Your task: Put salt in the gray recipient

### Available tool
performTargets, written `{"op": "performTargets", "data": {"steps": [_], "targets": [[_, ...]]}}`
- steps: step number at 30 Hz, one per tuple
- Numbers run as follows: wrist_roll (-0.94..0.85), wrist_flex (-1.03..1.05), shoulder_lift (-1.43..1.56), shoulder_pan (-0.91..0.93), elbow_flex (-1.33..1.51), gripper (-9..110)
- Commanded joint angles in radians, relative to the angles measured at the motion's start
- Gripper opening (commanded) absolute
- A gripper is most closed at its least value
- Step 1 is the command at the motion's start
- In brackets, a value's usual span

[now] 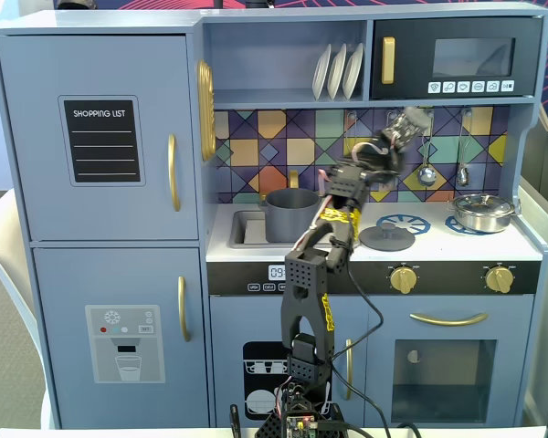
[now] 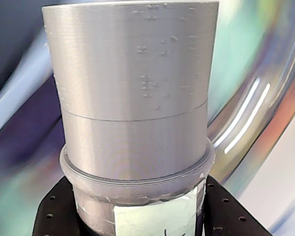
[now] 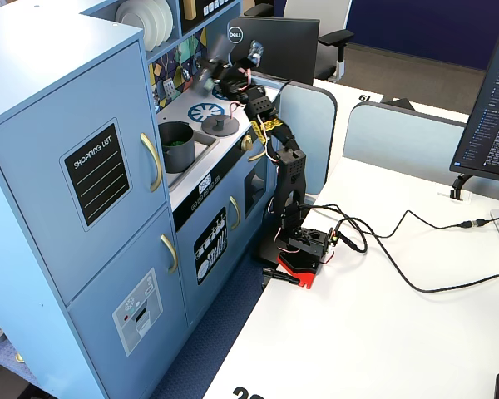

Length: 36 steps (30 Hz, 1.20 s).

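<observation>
My gripper (image 1: 390, 141) is shut on the salt (image 1: 408, 126), a slim gray shaker with a pale green label. It holds the shaker tilted in the air in front of the tiled back wall, above the stove and up and to the right of the gray recipient (image 1: 289, 213). That dark gray pot stands in the sink. In the wrist view the salt (image 2: 135, 98) fills the frame, with black fingers (image 2: 51, 216) on both sides of its labelled base. The other fixed view shows the gripper (image 3: 218, 75) over the stove and the pot (image 3: 176, 143) to its left.
A flat gray lid with a knob (image 1: 386, 237) lies just in front of the blue burner beside the sink. A shiny silver pan (image 1: 482, 212) sits on the right burner. Utensils (image 1: 426, 172) hang on the back wall. Plates (image 1: 338, 71) stand on the shelf above.
</observation>
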Motion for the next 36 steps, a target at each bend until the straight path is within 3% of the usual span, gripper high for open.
{"op": "performTargets", "data": {"steps": [1,6,14,36], "targets": [[-0.344,-0.192,0.1,0.161,0.094,0],[-0.531,-0.354,0.118,0.212,0.299,0],[-0.58,-0.558,0.092,0.225,0.528,0],[-0.603,-0.684,-0.04,0.222,0.569,0]]}}
